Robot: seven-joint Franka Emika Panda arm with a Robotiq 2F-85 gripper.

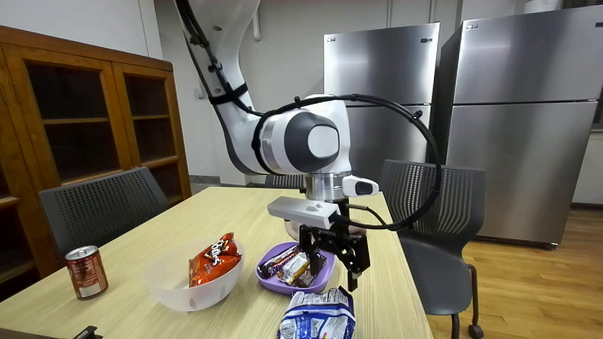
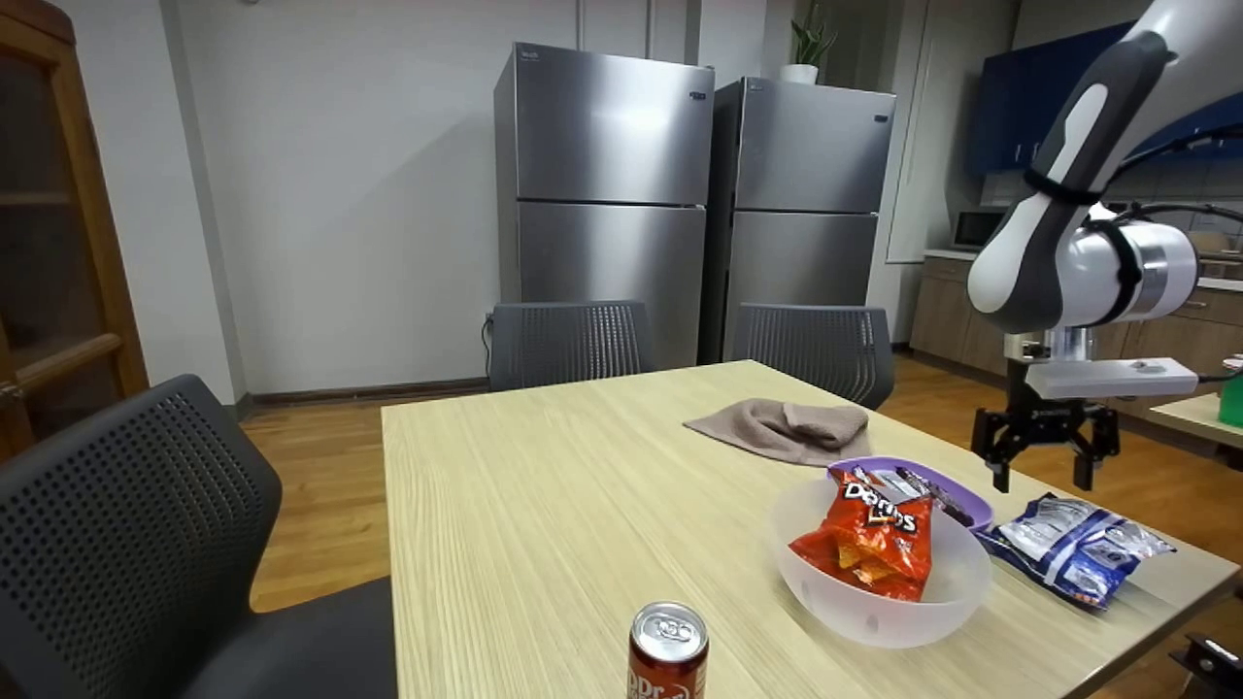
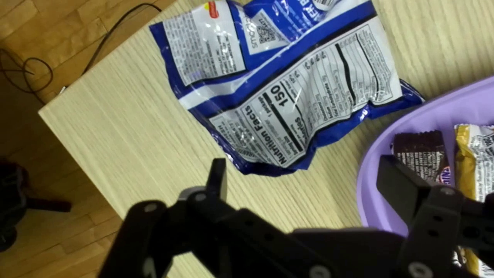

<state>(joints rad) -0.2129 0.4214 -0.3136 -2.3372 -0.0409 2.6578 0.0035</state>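
Fingers (image 3: 216, 177) wide apart above the worktop (image 2: 583, 505)! Below them lies the blue snack bag (image 3: 285, 88), a purple tray (image 3: 455, 108) of candy bars (image 3: 422, 148) tight beside it; farther off, a bowl (image 2: 874, 623) cradles a red Doritos bag (image 2: 864, 544).

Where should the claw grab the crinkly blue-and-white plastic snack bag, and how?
Grab the snack bag by its middle, probably straight from above: it lies flat, its wrinkled surface looks soft enough to bunch, and the shallow purple bowl crowds one corner.
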